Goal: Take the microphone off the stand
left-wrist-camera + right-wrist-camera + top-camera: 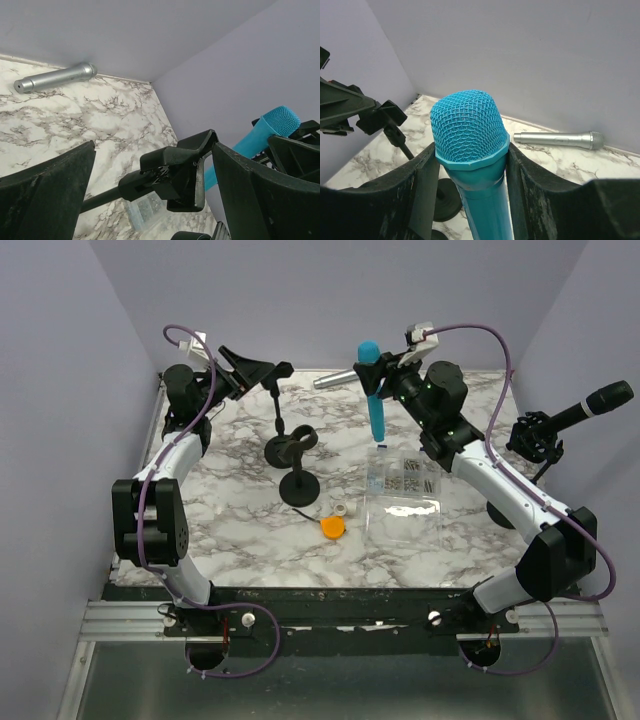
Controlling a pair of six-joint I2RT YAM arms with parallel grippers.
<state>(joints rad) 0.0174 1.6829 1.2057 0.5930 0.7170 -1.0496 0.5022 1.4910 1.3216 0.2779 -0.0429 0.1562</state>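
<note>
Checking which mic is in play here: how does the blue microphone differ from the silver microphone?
The blue microphone stands upright, clamped between the fingers of the right gripper. The silver microphone lies flat at the far edge of the marble table, with nothing touching it. The blue microphone is teal all over, while the silver microphone is shiny metal. Both are handheld microphones with mesh heads.
</note>
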